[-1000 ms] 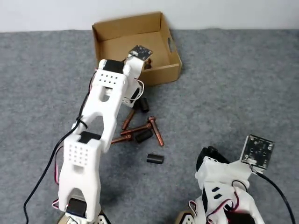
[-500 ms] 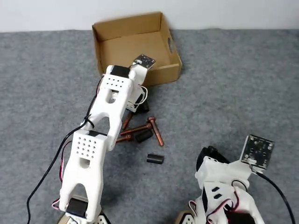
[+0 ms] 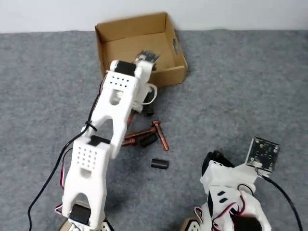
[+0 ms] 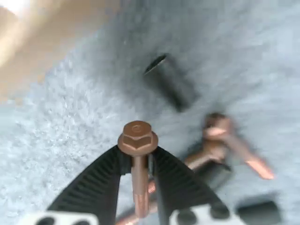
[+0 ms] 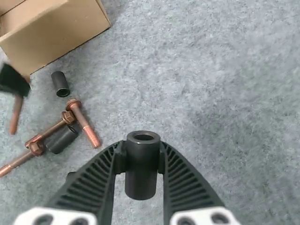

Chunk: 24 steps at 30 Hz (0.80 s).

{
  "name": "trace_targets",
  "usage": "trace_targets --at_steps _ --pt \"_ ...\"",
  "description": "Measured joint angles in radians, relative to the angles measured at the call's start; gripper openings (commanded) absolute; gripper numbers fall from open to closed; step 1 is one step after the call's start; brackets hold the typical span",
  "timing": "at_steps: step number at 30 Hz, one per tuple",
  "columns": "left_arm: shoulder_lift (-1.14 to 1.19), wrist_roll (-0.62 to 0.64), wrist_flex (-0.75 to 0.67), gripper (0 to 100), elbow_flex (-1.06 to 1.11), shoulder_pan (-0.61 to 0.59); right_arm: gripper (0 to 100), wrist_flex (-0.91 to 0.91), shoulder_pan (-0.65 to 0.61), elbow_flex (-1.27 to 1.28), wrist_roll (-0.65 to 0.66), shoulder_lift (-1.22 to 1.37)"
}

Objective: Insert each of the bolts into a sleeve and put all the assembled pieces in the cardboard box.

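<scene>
My left gripper [image 4: 138,154] is shut on a copper bolt [image 4: 137,137], head outward, just above the carpet. A loose black sleeve [image 4: 171,84] lies beyond it. In the high view the left arm [image 3: 118,101] stretches to the front of the cardboard box [image 3: 168,77] and covers its own gripper. My right gripper [image 5: 142,152] is shut on a black sleeve [image 5: 142,176], bore facing outward, high at the near right [image 3: 231,187]. Loose bolts [image 3: 161,135] and sleeves [image 3: 148,140] lie between the arms.
One more sleeve [image 3: 160,164] lies alone nearer the right arm, and another [image 3: 149,111] sits close to the box. The grey carpet [image 3: 250,96] stretches bare to the right of the box. The box wall [image 5: 47,33] stands beyond the loose pieces.
The left arm has barely moved along the box front, and its upper part still hides part of the bolt beneath it. The right arm has stayed put.
</scene>
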Motion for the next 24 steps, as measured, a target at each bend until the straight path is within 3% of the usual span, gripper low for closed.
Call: trace_targets --at_steps 6,16,24 --pt "-0.256 0.063 0.000 0 0.086 0.097 0.8 -0.002 -0.014 0.000 0.044 0.000" --pt "-0.651 0.127 0.005 0 0.420 0.127 0.8 -0.002 -0.109 0.000 0.097 0.000" --pt "-1.057 0.129 -0.213 0 0.879 0.130 0.8 -0.002 -0.193 0.000 0.097 0.000"
